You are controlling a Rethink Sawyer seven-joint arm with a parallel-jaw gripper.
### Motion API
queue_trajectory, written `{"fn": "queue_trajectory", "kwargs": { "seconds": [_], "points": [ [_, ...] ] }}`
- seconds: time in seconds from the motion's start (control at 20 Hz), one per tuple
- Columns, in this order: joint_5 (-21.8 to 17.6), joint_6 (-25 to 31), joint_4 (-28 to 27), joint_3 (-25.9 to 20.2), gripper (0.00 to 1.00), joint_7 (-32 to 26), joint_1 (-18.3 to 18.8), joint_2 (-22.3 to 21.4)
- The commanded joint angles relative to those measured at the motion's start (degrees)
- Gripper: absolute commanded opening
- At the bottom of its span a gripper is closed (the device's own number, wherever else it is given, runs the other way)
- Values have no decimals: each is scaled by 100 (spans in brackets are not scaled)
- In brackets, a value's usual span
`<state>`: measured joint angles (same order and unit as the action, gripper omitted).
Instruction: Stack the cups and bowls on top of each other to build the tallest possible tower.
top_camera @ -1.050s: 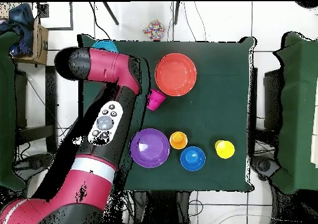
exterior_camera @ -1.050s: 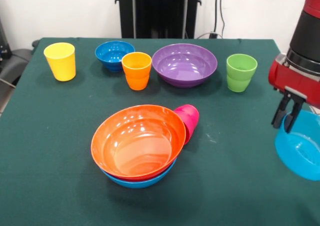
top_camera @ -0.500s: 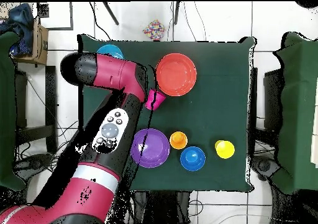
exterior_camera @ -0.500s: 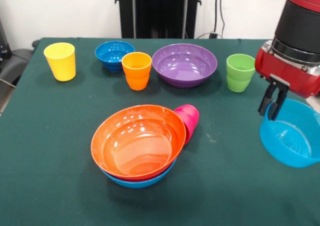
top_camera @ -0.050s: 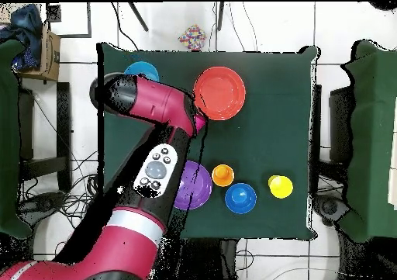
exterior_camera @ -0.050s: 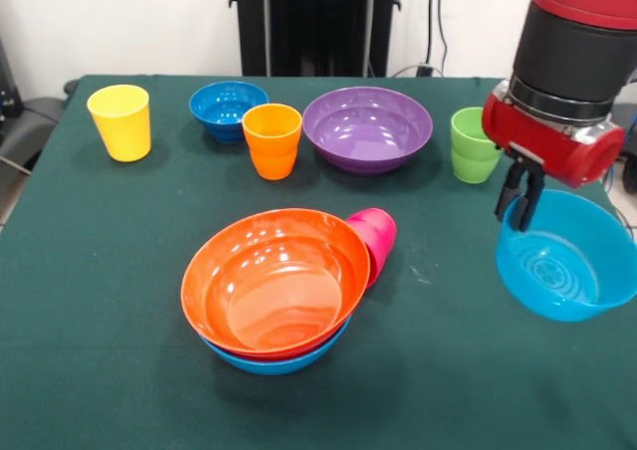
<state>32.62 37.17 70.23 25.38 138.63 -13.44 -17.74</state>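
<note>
Since 1 second ago the gripper (exterior_camera @ -0.050s: 520,193) and the light-blue bowl (exterior_camera @ -0.050s: 563,263) it carries have slid inward from the table's 3 o'clock edge, so the whole bowl now shows in the front view, its fingers pinched together over the rim at the bowl's 10 o'clock side. At 11 o'clock from that bowl stands the green cup (exterior_camera @ -0.050s: 474,143), partly behind the arm. Across the far side sit the purple bowl (exterior_camera @ -0.050s: 367,127), orange cup (exterior_camera @ -0.050s: 271,139), dark-blue bowl (exterior_camera @ -0.050s: 227,109) and yellow cup (exterior_camera @ -0.050s: 119,121). Near the centre, a large orange bowl (exterior_camera @ -0.050s: 275,281) nests in a blue one, with the pink cup (exterior_camera @ -0.050s: 376,239) lying against it at 2 o'clock. From overhead the arm covers the gripper; the carried bowl (top_camera @ -0.050s: 141,71) peeks out at the table's 11 o'clock, the orange bowl (top_camera @ -0.050s: 219,93) sits at 12 o'clock, and the table (top_camera @ -0.050s: 279,122) is dark green
</note>
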Motion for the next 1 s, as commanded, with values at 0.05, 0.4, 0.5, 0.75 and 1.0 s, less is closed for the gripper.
{"fn": "queue_trajectory", "kwargs": {
  "seconds": [0.05, 0.4, 0.5, 0.75, 1.0],
  "points": [
    [121, -460, 942, -1140, 0, 335, 253, -288],
    [80, -631, 1379, -1448, 0, 201, 500, -553],
    [42, -663, 1463, -1528, 0, 158, 566, -615],
    [-35, -796, 1682, -1742, 0, 20, 780, -807],
    [-163, -684, 1769, -1871, 0, -106, 983, -981]
  ]
}}
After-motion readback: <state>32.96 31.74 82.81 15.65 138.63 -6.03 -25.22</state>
